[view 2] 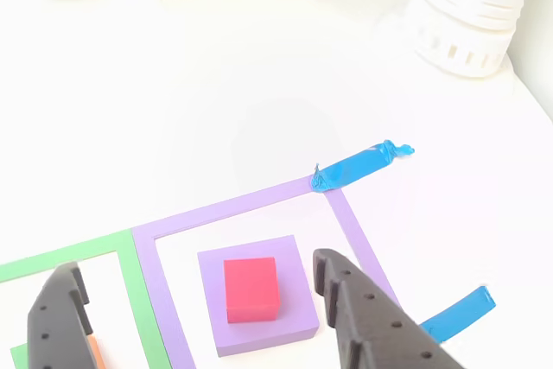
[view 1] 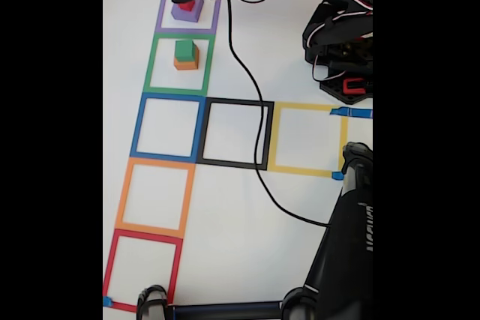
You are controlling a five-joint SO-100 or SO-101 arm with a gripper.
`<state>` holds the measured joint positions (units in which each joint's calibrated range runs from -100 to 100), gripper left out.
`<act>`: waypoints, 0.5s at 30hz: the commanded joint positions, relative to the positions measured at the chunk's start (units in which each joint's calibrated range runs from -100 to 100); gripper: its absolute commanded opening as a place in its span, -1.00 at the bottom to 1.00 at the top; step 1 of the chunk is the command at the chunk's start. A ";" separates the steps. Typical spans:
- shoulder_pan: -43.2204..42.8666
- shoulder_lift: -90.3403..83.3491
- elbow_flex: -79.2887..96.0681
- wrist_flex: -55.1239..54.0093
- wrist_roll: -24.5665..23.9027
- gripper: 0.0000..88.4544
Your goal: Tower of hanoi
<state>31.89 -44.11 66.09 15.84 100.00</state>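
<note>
End effector (view 2: 203, 317) wide open, empty, fingers straddling red block (view 2: 251, 289) atop purple block (view 2: 257, 294) in purple tape square (view 2: 346, 218). Red block directly below, between fingers; straight descent likely suffices.

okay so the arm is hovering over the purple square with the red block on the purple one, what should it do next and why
Probably lower straight down and close on the red block. The end effector looks open, its fingers either side of the purple block and above the blocks. Red lies on top, free to lift. The green block sits on the orange block in the next square, a likely destination.
</note>
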 commanded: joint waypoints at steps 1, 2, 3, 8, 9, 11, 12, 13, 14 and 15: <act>0.32 3.62 2.64 -12.20 0.00 -0.26; 0.71 4.75 3.36 -14.46 0.00 -0.26; 1.00 6.20 3.82 -16.81 0.00 -0.26; 2.34 12.82 6.18 -26.93 0.00 -0.25; 2.53 14.03 6.64 -28.80 0.00 -0.25; 2.91 15.81 7.27 -31.14 0.00 -0.25; 3.11 16.54 7.73 -32.44 0.00 -0.25; 3.30 17.18 8.36 -33.74 0.00 -0.25; 3.39 17.91 9.36 -35.52 0.00 -0.25; 3.49 18.72 10.18 -37.46 0.00 -0.25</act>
<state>34.70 -26.55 74.86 -15.52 100.00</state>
